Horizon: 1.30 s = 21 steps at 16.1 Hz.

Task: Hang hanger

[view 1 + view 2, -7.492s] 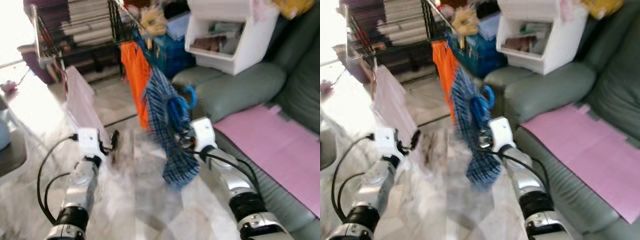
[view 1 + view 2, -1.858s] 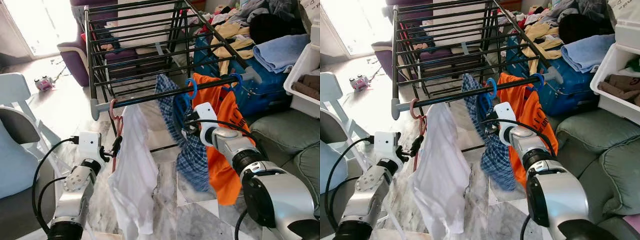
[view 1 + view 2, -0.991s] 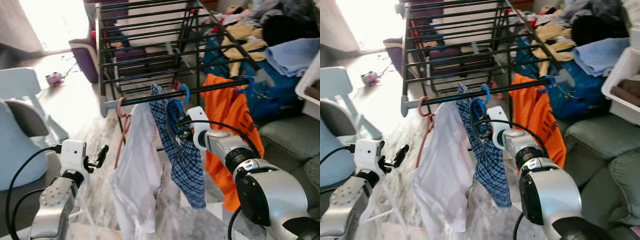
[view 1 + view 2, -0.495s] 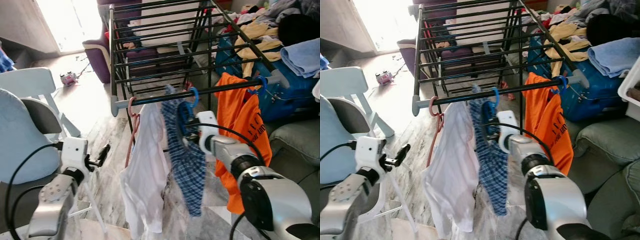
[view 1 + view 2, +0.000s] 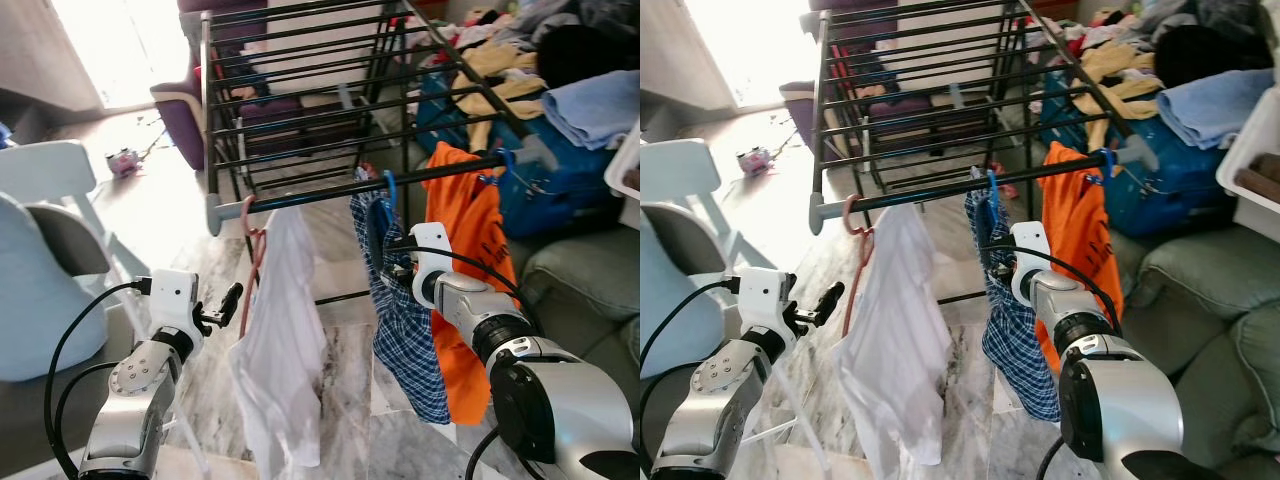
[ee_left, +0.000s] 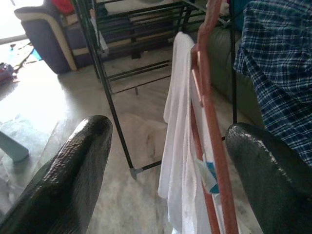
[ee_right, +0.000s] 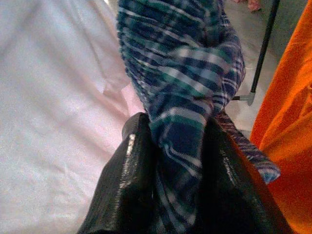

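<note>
Far left: white chair [image 5: 45, 200], out of play. Left gripper [image 5: 222, 305] held low beside white shirt [image 5: 285, 350], jaws wide apart, empty; wrist view looks between them at pink hanger [image 6: 212, 122], not touching it. Pink hook on rail [image 5: 320, 196] near its left end. Centre: blue hanger [image 5: 385, 190] with plaid shirt [image 5: 405, 330] now hooked over rail, further right along it than half a second back, close to orange shirt [image 5: 470, 230]. Right gripper [image 5: 395, 275] at plaid cloth just under the hook, jaws still closed. Meaning, as a judgement: hang essentially done, only release and withdrawal left. Head views give hook-on-rail contact but hide the grip behind cloth; right wrist view gives the reverse, a bunched fold of plaid [image 7: 183, 122] pinched between black fingers [image 7: 129, 180], white shirt to one side, orange to the other, no rail visible. Far right: blue bin [image 5: 545, 190], grey sofa [image 5: 580, 270].
</note>
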{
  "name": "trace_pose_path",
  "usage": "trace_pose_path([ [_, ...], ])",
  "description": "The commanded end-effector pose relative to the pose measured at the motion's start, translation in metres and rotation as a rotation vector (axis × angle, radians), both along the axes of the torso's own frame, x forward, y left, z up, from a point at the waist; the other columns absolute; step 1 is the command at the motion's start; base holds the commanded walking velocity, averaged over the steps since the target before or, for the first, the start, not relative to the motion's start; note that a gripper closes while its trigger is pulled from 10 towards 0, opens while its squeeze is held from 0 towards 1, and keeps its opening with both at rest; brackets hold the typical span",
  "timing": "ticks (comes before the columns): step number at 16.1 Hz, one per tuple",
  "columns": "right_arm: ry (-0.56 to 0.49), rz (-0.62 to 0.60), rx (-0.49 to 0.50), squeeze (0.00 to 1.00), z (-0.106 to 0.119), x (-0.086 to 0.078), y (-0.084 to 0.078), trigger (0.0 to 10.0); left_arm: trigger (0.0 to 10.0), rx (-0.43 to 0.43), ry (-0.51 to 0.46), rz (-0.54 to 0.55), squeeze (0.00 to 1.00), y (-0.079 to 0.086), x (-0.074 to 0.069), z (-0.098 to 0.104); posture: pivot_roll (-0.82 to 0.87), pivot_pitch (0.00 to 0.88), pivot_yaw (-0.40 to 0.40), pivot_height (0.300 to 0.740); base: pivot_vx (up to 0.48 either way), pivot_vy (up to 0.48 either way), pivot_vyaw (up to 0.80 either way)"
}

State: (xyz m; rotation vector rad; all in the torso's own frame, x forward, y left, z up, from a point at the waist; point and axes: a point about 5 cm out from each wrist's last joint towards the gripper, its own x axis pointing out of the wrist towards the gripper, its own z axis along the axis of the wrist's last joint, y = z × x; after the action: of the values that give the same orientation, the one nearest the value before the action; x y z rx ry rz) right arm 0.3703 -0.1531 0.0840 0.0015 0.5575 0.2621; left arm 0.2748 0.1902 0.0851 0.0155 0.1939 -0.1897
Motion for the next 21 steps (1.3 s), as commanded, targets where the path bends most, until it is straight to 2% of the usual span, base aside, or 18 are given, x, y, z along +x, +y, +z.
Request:
trace_pose_path([
  [1,-0.043,0.010,-0.018,1.00,0.002,0.001,0.002,10.0,10.0,0.009,-0.012,0.008,0.00,0.004,0.002,0.003,0.08,0.000,0.058,0.740,0.000,0.000,0.00],
  [2,-0.099,0.022,-0.032,1.00,0.006,0.003,0.004,10.0,10.0,0.009,-0.020,0.013,0.00,0.005,0.004,0.004,0.07,0.000,0.061,0.740,0.000,0.000,0.00],
  [6,-0.182,0.039,-0.037,1.00,0.007,0.002,0.005,10.0,10.0,0.017,-0.031,0.022,0.00,0.002,0.003,0.004,0.04,0.000,0.068,0.740,0.000,0.000,0.00],
  [7,-0.241,0.029,-0.036,1.00,0.007,0.000,0.001,10.0,10.0,0.010,-0.052,0.034,0.00,-0.001,0.000,0.006,0.01,0.000,0.072,0.740,0.000,0.000,0.00],
  [11,-0.318,0.003,-0.037,1.00,0.004,-0.007,-0.006,10.0,10.0,-0.065,-0.121,0.043,0.00,-0.011,-0.005,0.012,-0.03,0.000,0.084,0.740,0.000,0.000,0.00],
  [13,-0.350,-0.016,-0.039,1.00,0.001,-0.014,-0.011,10.0,10.0,-0.085,-0.137,0.015,0.00,-0.019,-0.007,0.016,-0.04,0.000,0.084,0.740,0.000,0.000,0.00],
  [15,-0.393,-0.027,-0.047,1.00,0.000,-0.023,-0.016,10.0,10.0,-0.069,-0.142,0.025,0.00,-0.021,-0.010,0.016,-0.06,0.000,0.077,0.740,0.000,0.000,0.00],
  [16,-0.416,-0.045,-0.027,1.00,-0.002,-0.033,-0.018,10.0,10.0,-0.057,-0.145,0.050,0.00,-0.017,-0.012,0.014,-0.07,0.000,0.065,0.740,0.000,0.000,0.00],
  [18,-0.449,-0.048,-0.006,1.00,-0.001,-0.042,-0.015,10.0,10.0,-0.051,-0.144,0.073,0.00,-0.015,-0.013,0.012,-0.07,0.000,0.058,0.740,0.000,0.000,0.00],
  [21,-0.472,-0.028,0.007,1.00,0.003,-0.049,-0.008,10.0,10.0,-0.056,-0.137,0.077,0.00,-0.018,-0.008,0.010,-0.09,0.000,0.057,0.740,0.000,0.000,0.00],
])
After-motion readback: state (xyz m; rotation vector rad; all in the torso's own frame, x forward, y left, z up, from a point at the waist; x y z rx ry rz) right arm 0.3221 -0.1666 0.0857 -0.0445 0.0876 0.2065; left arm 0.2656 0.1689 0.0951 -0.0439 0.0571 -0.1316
